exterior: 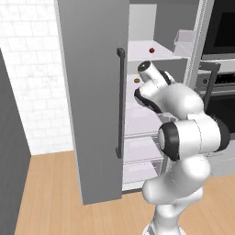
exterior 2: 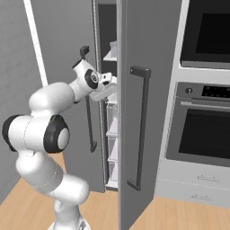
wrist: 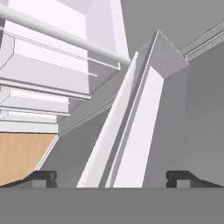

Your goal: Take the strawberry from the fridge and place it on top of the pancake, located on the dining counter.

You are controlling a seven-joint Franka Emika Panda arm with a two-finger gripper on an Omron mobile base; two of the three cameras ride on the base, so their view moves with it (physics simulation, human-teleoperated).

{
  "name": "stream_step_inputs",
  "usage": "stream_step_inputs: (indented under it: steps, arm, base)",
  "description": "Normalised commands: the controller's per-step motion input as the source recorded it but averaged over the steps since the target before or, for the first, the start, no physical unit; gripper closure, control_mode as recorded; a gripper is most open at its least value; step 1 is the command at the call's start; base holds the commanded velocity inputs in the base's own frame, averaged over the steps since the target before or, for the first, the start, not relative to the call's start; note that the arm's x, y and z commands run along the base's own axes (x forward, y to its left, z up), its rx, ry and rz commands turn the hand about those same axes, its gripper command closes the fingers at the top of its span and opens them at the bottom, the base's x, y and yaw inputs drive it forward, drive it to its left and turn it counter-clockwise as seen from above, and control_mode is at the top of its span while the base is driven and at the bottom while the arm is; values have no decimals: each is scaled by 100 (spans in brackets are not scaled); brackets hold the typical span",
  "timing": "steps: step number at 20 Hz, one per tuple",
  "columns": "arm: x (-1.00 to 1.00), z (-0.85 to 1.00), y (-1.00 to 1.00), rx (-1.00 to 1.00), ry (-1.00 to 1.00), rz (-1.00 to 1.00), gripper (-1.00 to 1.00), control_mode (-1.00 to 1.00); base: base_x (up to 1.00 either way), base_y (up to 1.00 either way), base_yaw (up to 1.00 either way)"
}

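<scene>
tiny dark-red round strawberry (exterior: 152, 50) seen on white upper shelf (exterior: 158, 53), long axis untellable | tall grey fridge (exterior: 92, 92) door open | hand (wrist: 111, 178) fingers spread, nothing pinched, seen beside door edge

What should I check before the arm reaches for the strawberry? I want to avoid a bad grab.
1. Fridge door open: ok; the shelves show.
2. Strawberry in sight on an upper shelf: ok.
3. Gripper empty, jaws wide apart: ok.
4. Gripper aimed at the strawberry: not ok; the hand view looks at door edges and shelf fronts, no fruit.
5. Small yellow-orange item apart from the strawberry: ok; it sits on the shelf below.
6. Clear path past the door edge: cannot tell.
</scene>
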Motion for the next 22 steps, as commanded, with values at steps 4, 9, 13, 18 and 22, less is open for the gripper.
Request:
stream_step_inputs:
  steps: [4, 9, 13, 18, 22]
  arm:
    - [3, 0, -100, 0, 0, -2, -100, -100]
    - [-50, 0, -93, 0, -12, -3, -100, -100]
    - [-55, 0, -96, 0, -13, -4, -100, -100]
    - [-35, 0, -90, 0, -14, -4, -100, -100]
    - [0, 12, -83, 0, -7, -3, -100, -100]
  base:
    - [0, 0, 0]
    - [0, 0, 0]
    - [0, 0, 0]
    - [0, 0, 0]
    - [0, 0, 0]
